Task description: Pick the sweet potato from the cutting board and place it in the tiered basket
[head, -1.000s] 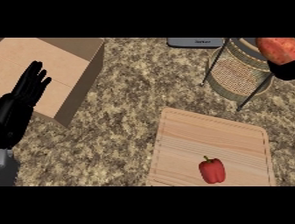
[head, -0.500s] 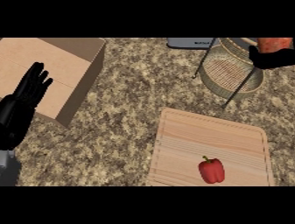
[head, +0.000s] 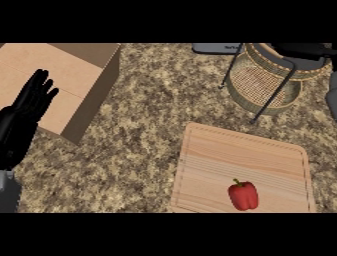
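step: placing over tiered basket (head: 267, 80) at 1 o'clock | right hand (head: 304, 49) there, fingers unreadable, sweet potato probably hidden | lower centred inside rim | left hand (head: 27, 107) relaxed at 9 o'clock

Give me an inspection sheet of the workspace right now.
Surface: speckled stone counter.
Job's things: tiered basket at upper right; cutting board holds only a red pepper; sweet potato not visible.
Clutter: cardboard box at upper left.
Hands: left hand open, resting at the left edge; right hand dark at the basket's top, fingers unclear.
Cables: nothing seen.
Surroundings: grey object at the top edge.
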